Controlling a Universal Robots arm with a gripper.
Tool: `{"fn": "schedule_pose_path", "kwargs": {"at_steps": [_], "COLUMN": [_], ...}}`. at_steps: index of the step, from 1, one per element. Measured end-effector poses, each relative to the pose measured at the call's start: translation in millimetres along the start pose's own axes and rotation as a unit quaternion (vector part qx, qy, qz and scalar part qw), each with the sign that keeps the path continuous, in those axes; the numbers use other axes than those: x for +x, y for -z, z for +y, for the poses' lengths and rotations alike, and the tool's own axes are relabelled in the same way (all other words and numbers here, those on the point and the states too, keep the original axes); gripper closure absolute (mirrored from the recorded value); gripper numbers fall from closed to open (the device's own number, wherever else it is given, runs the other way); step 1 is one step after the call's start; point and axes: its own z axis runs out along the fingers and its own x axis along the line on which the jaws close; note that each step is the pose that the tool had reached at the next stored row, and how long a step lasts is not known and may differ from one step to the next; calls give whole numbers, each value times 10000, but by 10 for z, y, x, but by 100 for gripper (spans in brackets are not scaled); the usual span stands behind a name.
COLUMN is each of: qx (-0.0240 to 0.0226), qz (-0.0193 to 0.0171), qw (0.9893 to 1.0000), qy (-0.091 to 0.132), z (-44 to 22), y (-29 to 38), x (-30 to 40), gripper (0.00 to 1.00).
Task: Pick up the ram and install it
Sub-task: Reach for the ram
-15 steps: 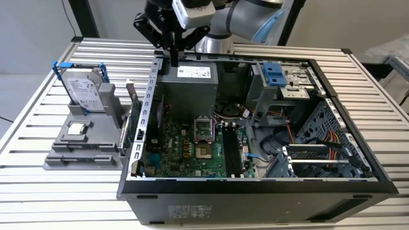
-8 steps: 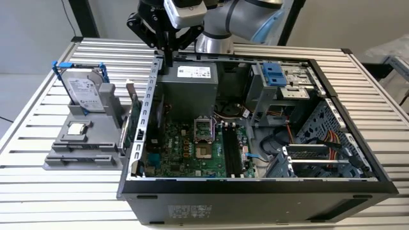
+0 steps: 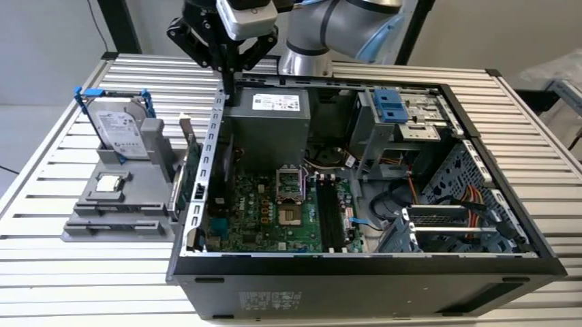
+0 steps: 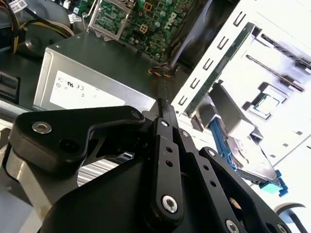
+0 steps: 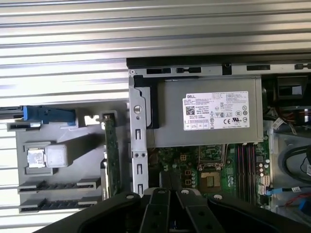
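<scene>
The ram's place is in the low, long slots at the front of the grey holder [image 3: 118, 221], just outside the open computer case's wall on the exterior view's left. Both wrist views show the ram's slots as narrow dark strips. My gripper [image 3: 227, 92] hangs above the rear end of that wall, beside the grey power supply [image 3: 268, 112], higher than the ram and behind it. The black fingers [image 4: 163, 109] meet at the tips with nothing between them. In the first wrist view the gripper [image 5: 165, 190] sits over the motherboard's edge.
The holder also carries a silver hard drive with blue brackets [image 3: 118, 129] and a small square chip [image 3: 109, 182]. Inside the case lie the motherboard with its long dark memory slots [image 3: 328, 211], a processor socket [image 3: 286, 187], drive bays [image 3: 405, 116] and cables [image 3: 473, 204]. Everything stands on a slatted metal table [image 3: 54, 272].
</scene>
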Motion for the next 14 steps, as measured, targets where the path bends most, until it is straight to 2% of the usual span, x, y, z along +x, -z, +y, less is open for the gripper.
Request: {"fn": "schedule_pose_path", "kwargs": {"at_steps": [14], "qx": [0], "qz": [0], "qw": [10000], "qy": [0], "z": [-18], "y": [6], "x": [252], "gripper": [100]}}
